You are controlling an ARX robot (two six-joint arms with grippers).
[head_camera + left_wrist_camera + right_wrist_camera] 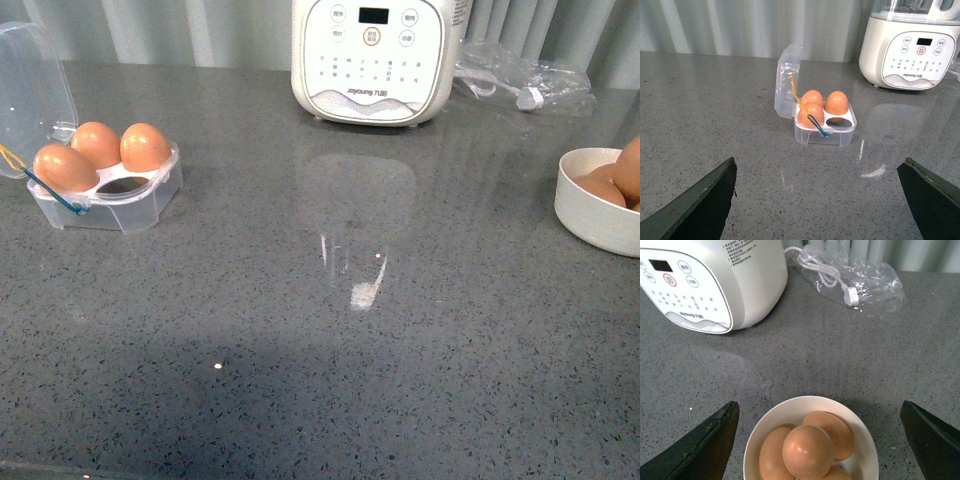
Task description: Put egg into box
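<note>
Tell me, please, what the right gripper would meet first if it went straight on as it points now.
Most likely the top egg in the white bowl, or the bowl's rim. Both lie centred just ahead of the open right gripper. The wrist view does not show clearly how far ahead they are.

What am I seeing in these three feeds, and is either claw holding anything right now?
This is a two-armed robot at a grey counter. The front view comes from a camera on its body, and neither arm shows there. The other two come from a camera on each wrist; the dark wedges in their lower corners are that claw's fingers. The left gripper is open and empty, pointed at the clear box. Its lid is up, and it holds three eggs with one hollow free. The right gripper is also open and empty, pointed at a white bowl of loose eggs. Behind stand a white cooker and a plastic bag.
</note>
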